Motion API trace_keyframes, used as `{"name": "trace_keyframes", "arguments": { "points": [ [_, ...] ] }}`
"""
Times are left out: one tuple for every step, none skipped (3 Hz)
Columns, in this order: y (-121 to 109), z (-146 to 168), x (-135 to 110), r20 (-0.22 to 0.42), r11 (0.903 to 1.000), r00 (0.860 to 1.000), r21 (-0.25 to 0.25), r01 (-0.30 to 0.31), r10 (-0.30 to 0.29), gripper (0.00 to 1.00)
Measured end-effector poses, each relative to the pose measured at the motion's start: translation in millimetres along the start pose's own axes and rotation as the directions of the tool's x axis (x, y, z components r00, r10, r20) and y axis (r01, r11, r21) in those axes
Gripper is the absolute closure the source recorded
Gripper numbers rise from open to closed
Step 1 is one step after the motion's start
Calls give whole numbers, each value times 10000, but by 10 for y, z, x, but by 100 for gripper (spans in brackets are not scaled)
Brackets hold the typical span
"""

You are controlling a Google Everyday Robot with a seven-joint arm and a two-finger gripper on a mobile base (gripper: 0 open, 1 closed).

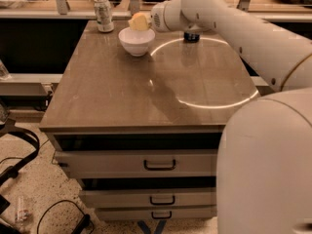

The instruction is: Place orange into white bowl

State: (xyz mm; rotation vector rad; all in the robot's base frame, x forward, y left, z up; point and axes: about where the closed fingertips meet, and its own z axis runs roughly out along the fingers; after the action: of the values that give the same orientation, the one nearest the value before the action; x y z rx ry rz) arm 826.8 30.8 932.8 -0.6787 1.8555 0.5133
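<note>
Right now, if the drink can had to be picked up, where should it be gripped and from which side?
Probably grip the drink can around its mid-body, coming level from the camera side: it stands upright, a plain cylinder, and the white bowl stands at its right. The end effector is over that bowl with the orange.
</note>
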Motion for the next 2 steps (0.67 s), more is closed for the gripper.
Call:
{"name": "trace_keyframes", "arguments": {
  "points": [
    [21,15,9,-20,10000,10000,-41,7,-7,82],
    [41,35,17,-38,10000,10000,-79,8,-8,60]
  ]
}}
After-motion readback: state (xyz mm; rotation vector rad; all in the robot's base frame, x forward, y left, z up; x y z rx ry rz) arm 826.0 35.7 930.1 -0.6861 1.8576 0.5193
